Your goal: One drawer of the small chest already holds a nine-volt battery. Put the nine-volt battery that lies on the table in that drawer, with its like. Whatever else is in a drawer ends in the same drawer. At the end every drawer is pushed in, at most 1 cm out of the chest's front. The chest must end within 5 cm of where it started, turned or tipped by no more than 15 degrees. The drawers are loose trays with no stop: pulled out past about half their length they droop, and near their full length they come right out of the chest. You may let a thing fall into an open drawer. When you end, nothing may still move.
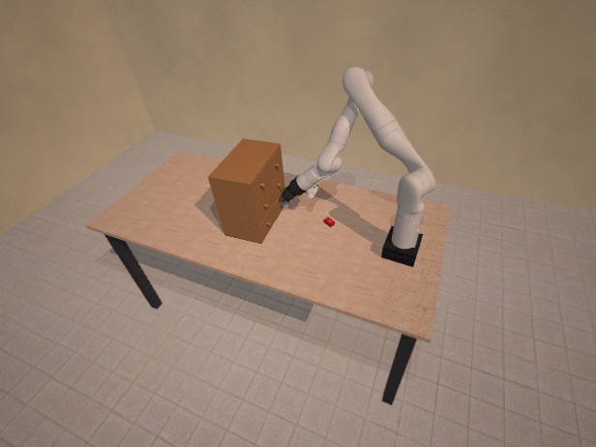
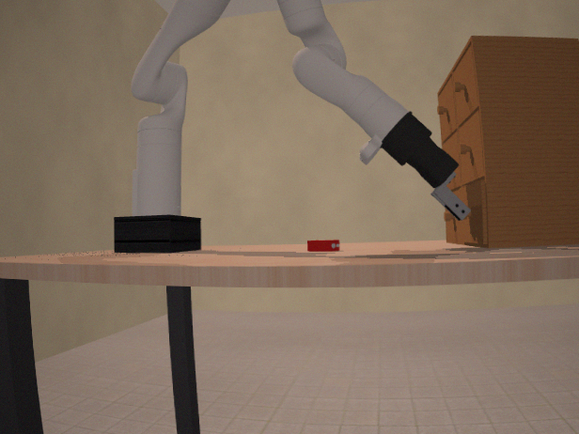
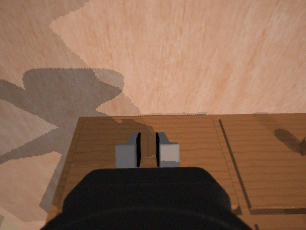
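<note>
Claw (image 2: pixel 457 210) is angled down against the chest (image 2: pixel 526 141) front, fingers pinching a drawer knob (image 3: pixel 148 145) low on the near column, likely to pull it and check contents. All drawers look flush. Red nine-volt battery (image 2: pixel 323 245) lies on the surface (image 2: pixel 263 270) well behind the claw, toward the arm base, untouched

Chest (image 2: pixel 526 141) cut off; drawer contents hidden.
</note>
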`<state>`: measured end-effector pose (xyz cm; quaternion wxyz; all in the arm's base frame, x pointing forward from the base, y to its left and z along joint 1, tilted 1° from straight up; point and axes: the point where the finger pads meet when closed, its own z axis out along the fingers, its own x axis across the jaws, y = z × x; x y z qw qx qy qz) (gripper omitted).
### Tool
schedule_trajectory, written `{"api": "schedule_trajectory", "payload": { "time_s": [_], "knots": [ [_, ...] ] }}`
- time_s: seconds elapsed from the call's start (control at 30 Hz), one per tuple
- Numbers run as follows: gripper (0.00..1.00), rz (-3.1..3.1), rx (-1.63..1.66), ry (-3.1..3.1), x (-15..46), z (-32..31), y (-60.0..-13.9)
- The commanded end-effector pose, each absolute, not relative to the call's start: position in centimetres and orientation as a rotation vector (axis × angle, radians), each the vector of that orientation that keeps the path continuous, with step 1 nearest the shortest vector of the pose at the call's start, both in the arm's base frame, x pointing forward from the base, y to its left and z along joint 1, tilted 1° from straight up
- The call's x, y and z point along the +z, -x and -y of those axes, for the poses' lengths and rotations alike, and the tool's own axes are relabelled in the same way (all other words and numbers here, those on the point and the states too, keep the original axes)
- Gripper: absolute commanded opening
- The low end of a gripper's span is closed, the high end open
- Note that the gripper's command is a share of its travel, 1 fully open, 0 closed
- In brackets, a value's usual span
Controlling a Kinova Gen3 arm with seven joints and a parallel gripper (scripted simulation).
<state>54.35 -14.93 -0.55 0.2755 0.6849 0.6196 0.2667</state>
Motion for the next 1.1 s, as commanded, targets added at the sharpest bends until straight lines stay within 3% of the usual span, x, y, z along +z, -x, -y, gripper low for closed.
{"api": "schedule_trajectory", "payload": {
  "time_s": [0.0, 1.07],
  "knots": [
    [0.37, -1.664, 0.717, -1.839, -0.5, 15.0, -54.3],
    [0.37, -1.664, 0.717, -1.839, -0.5, 14.8, -52.7]
  ]
}}
